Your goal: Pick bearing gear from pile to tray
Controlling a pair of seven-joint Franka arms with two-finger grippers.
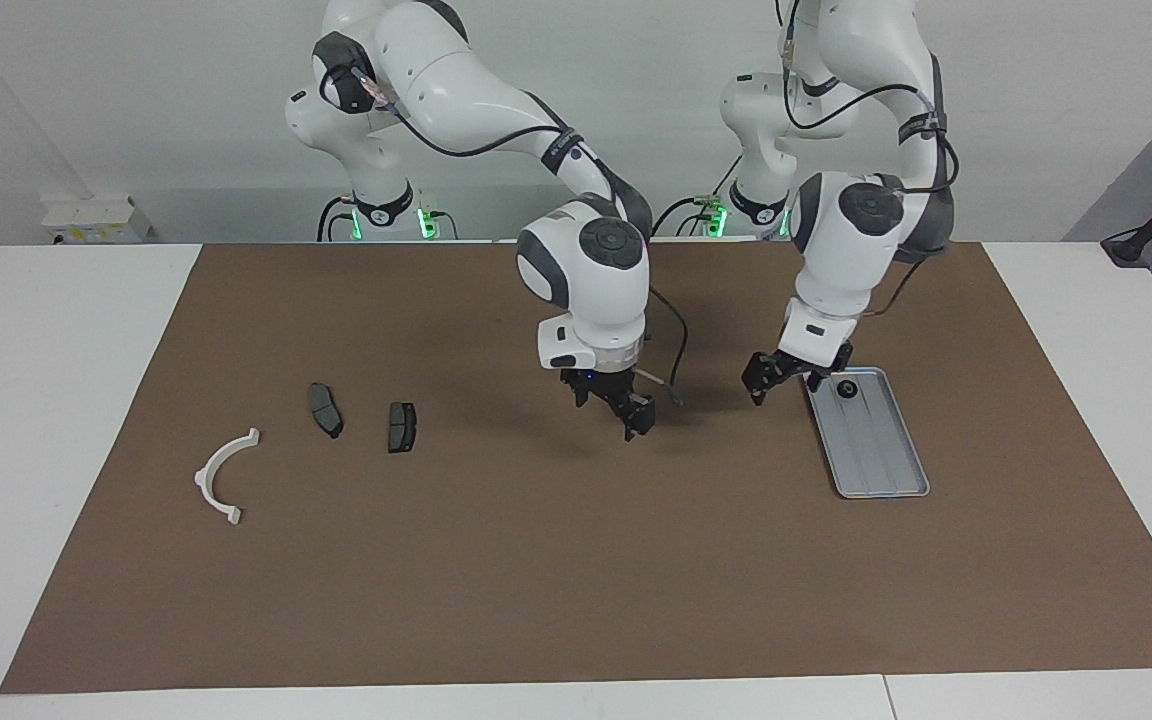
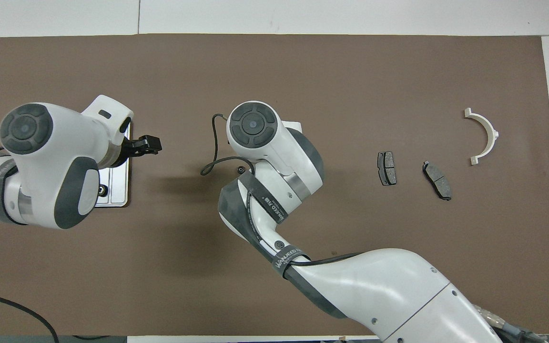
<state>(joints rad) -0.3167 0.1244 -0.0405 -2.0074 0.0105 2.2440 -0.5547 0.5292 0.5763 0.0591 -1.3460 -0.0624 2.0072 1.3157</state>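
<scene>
White table (image 1: 36,400) under a broad brown mat (image 1: 536,560) fills both views, with a pale wall at the robots' end. The right arm (image 1: 496,90) reaches out over the middle of the mat, well apart from the tray toward its own end of the table. The left arm (image 1: 866,230) bends down close to the tray.

The tray (image 1: 886,460) lies flat on the mat. Just beside its robot-side corner hangs the left gripper (image 1: 781,388), over bare mat, jaws spread and gripping nothing. The right gripper (image 1: 614,405) also has its jaws parted (nothing between them).

Farthest from the tray lies the white bracket (image 1: 221,480), then the two brake pads (image 1: 325,410) (image 1: 401,426).

One bearing gear (image 1: 846,390) sits in the tray at its robot-side end. A second gear (image 2: 241,169) lies on the mat below the right arm's wrist.
</scene>
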